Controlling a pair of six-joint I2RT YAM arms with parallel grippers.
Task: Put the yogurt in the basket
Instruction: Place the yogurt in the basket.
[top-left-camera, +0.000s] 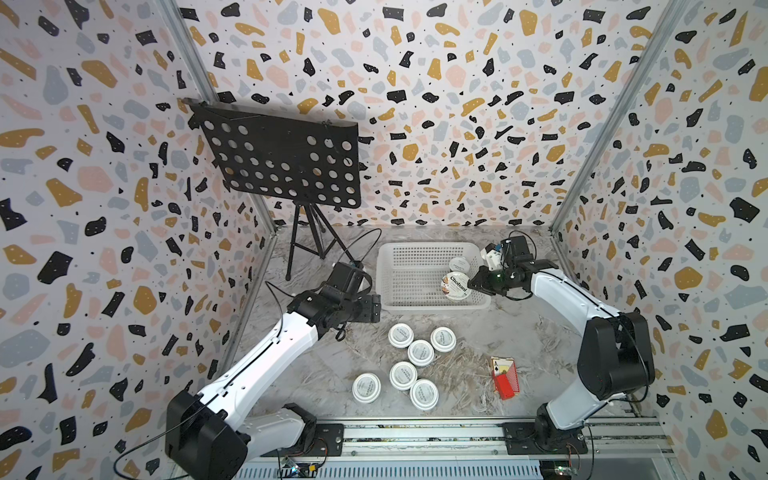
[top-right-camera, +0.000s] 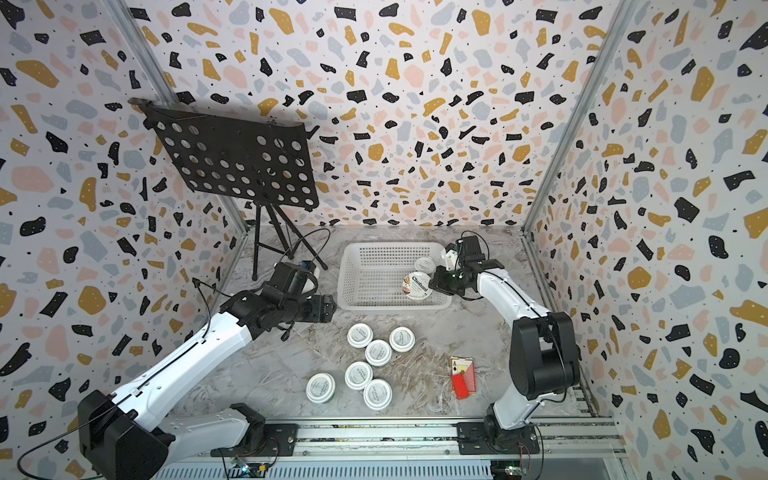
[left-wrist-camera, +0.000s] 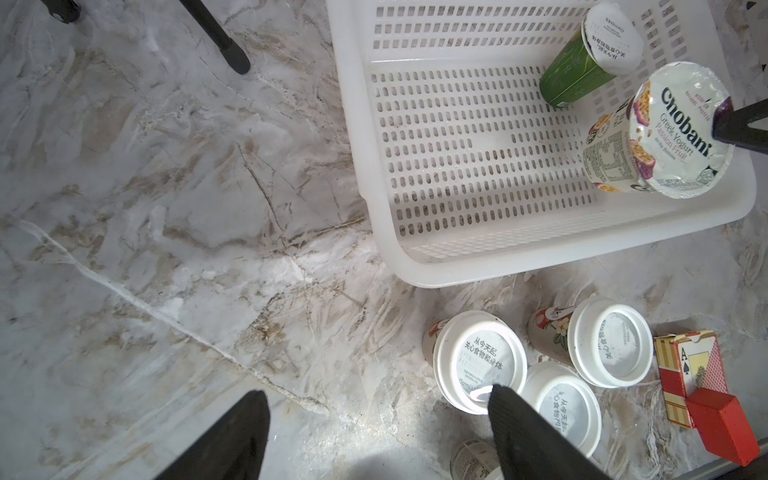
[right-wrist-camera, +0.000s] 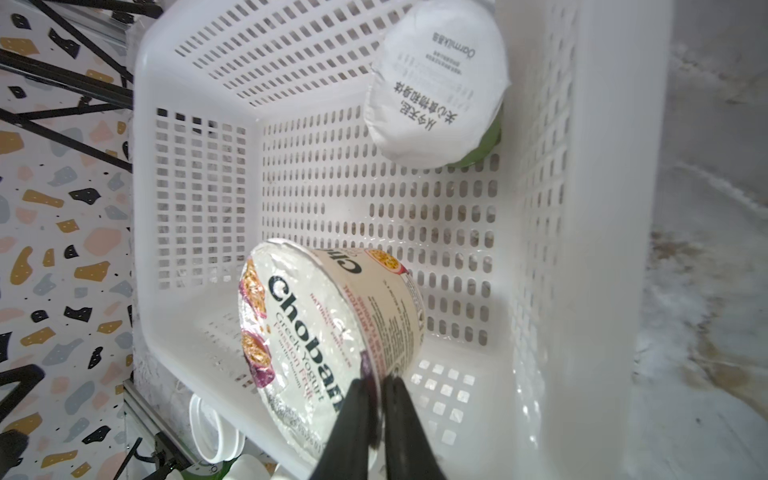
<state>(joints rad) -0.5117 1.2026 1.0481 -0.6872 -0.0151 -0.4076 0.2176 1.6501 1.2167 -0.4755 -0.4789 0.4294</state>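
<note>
Now | my right gripper (right-wrist-camera: 376, 386) pinched the lid rim of the Chobani cup (top-left-camera: 456, 286), jaws narrow | cup sat tilted inside the basket (top-left-camera: 411, 270), right of centre in a top view | judged light, stiff wall, fragile foil; better held by the wall | left gripper (left-wrist-camera: 378, 395) stood wide, empty

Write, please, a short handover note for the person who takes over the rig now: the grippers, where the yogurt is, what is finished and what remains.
Right gripper: jaws shut on the lid edge of the Chobani cup, which is tilted inside the basket and not yet released.
Left gripper: jaws open, empty, above the table.
Done: the green-sided cup is in the basket.
Left: release the Chobani cup, then move the six white cups from the table in front of the basket.
The red card box is not part of the job.
</note>
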